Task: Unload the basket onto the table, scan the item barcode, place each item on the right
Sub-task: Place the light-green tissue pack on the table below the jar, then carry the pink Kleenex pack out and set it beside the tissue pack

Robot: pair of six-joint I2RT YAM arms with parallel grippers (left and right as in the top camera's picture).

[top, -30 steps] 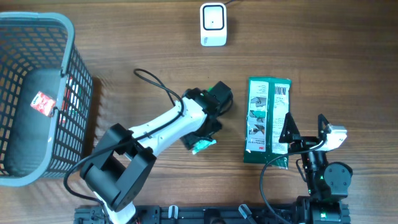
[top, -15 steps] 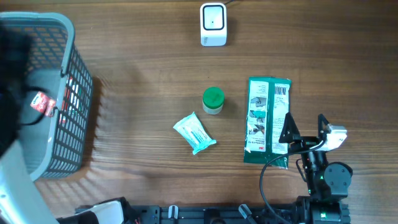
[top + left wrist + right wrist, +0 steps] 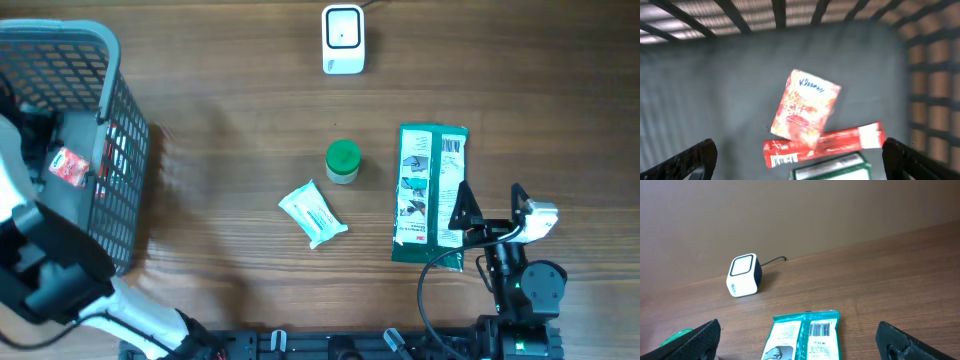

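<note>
A grey plastic basket (image 3: 128,180) with open lattice walls and a lighter rim stands at the left end of the wooden table (image 3: 230,90), cut off by the frame edge; its floor is solid dark grey. Near the middle of the wood a small jar with a green lid (image 3: 343,161) stands upright. A pale blue-and-white tissue packet (image 3: 313,213) lies askew a little to the left of it, nearer the robot, and apart from it. To their right a long green pouch (image 3: 431,190) lies flat, printed side up. Behind the table's far edge rises a plain brown wall (image 3: 790,210)
</note>
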